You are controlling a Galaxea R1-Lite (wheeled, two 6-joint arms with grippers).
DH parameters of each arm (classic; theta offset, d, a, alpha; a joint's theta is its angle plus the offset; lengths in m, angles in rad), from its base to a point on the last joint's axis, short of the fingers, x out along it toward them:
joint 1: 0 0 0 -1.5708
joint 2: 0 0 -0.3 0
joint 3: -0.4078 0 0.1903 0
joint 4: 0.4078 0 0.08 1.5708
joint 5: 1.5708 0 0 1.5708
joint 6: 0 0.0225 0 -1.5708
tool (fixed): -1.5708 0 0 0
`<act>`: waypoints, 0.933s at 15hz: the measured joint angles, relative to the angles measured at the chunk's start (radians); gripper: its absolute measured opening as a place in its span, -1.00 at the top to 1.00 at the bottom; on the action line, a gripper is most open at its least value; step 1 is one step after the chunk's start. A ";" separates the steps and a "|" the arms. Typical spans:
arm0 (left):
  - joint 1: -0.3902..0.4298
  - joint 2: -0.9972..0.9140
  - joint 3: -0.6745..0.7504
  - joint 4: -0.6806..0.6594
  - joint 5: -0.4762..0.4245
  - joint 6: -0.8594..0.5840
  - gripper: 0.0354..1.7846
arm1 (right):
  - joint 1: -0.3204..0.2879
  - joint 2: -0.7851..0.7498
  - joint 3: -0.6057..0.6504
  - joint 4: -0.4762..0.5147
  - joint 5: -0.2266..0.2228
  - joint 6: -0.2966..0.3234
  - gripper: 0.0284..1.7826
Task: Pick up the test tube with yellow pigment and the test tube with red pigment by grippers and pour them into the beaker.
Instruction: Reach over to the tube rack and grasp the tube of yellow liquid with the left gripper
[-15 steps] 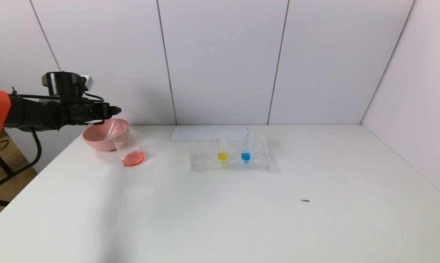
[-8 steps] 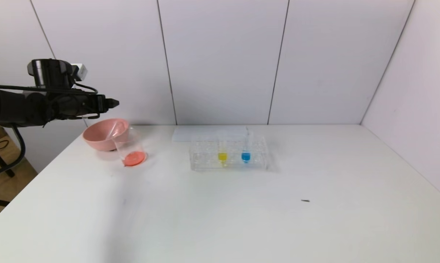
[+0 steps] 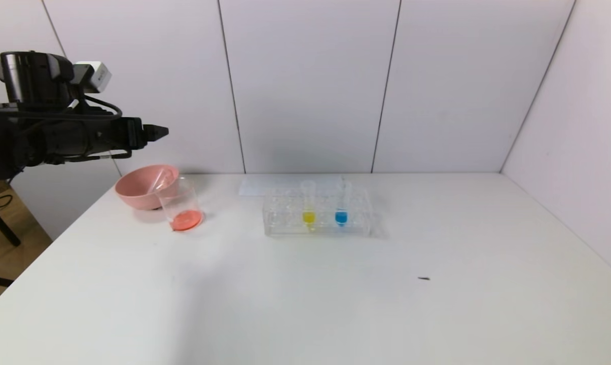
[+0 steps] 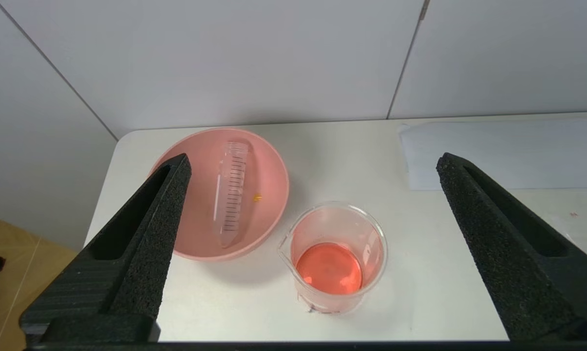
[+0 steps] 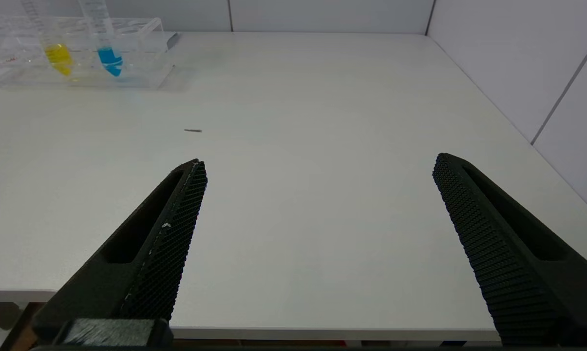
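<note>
With the left gripper [image 4: 312, 161] gaping empty above the worktop's far-left corner, a hasty grab could tip the beaker (yellow tube [image 3: 309, 205] unpoured).

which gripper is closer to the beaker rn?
Left. The left gripper hangs open above the beaker and pink bowl. The right gripper sits open at the table's near edge, with the beaker out of its wrist view.
</note>
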 joint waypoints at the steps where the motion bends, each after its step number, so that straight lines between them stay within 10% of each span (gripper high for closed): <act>1: -0.017 -0.032 0.027 0.000 0.000 0.001 -0.98 | 0.000 0.000 0.000 0.000 0.000 0.000 -0.91; 14: -0.193 -0.347 0.355 -0.006 0.002 -0.009 -0.98 | 0.000 0.000 0.000 0.000 0.000 0.000 -0.91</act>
